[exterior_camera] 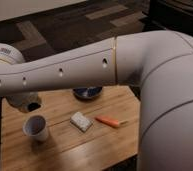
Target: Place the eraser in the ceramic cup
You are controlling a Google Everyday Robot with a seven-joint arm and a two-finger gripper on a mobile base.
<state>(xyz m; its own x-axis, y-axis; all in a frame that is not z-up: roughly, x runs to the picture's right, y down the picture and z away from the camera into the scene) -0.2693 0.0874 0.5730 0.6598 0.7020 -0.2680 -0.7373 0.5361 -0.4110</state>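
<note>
White ceramic cup (pixel 36 127) stood at 8 o'clock on the wooden table (pixel 60 150). At its 11 o'clock, just above, the end effector (pixel 25 103) hung closed; the eraser could not be seen.

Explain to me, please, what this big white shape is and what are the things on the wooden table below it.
That is a robot's arm, seen by one camera looking down over it. Its gripper hangs at the left end, closed, just above a white ceramic cup. On the wooden table also lie a speckled white block, an orange pen and a dark blue bowl, partly behind the arm. No eraser shows, so whether the gripper holds it I cannot tell.
</note>
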